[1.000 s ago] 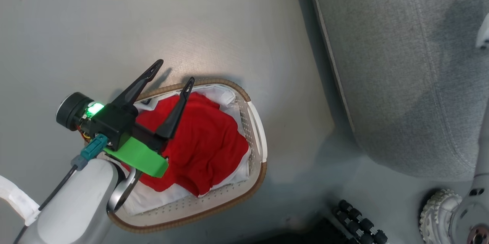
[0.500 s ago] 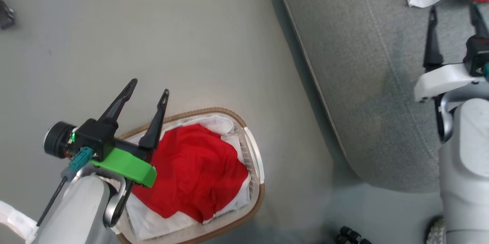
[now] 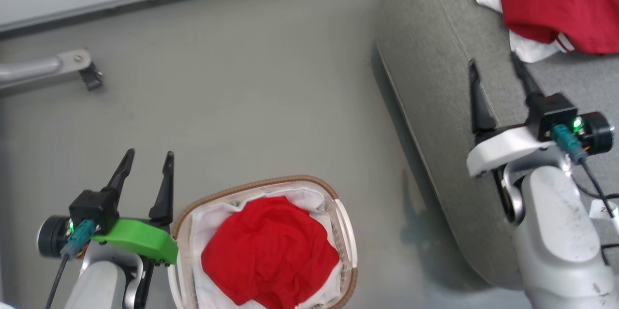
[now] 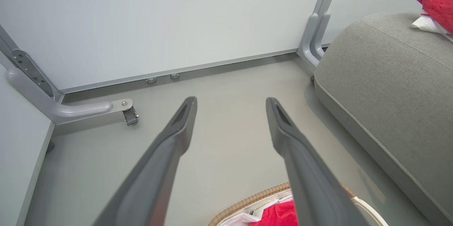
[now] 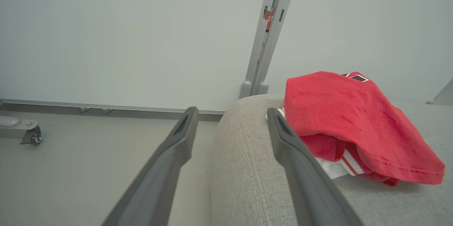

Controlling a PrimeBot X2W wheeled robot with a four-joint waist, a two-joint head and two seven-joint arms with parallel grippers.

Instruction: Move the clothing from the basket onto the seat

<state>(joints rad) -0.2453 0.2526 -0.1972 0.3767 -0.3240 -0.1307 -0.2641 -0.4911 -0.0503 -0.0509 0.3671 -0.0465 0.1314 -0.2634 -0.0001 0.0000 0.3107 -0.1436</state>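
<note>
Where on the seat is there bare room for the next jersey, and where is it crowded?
Bare grey seat runs from its rounded floor-side edge to the red jersey already lying at the head view's top right; the open right gripper hovers at that strip. Crowded: that jersey's corner. The floor between basket and seat is also bare.

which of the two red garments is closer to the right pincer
The garment lying on the grey seat, just beyond the right pincer, white striped trim showing. The other garment sits in the basket.
</note>
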